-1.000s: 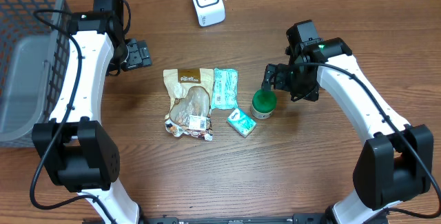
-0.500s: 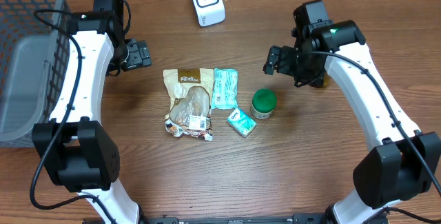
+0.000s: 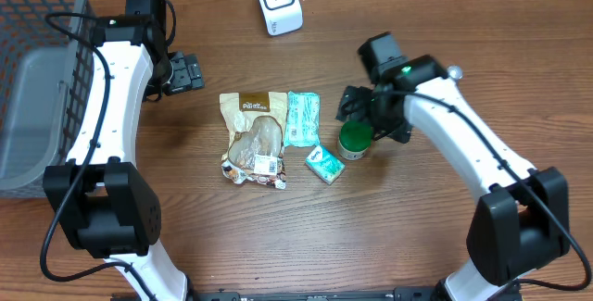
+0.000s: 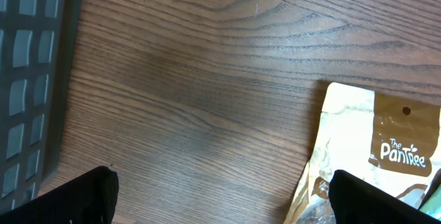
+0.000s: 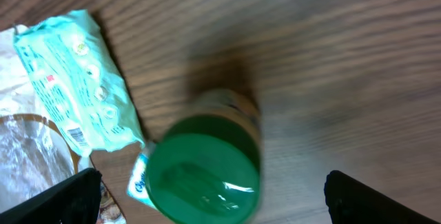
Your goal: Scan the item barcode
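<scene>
Jaws spread wide, the right end effector (image 3: 369,120) hovers over the green-lidded jar (image 3: 353,138); the left end effector (image 3: 190,71) gapes too.

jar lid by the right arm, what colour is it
Green; the jar lid shows best in the right wrist view.

One scanner (image 3: 278,2), one basket (image 3: 28,5), one pouch (image 3: 252,134), one teal pack (image 3: 302,118), one small box (image 3: 324,165), one jar (image 3: 354,138).

Wooden table (image 3: 417,236) with white scanner (image 3: 278,2), snack pouch (image 3: 253,139), teal packet (image 3: 302,118), small box (image 3: 325,165), green-lidded jar (image 3: 354,139)
</scene>
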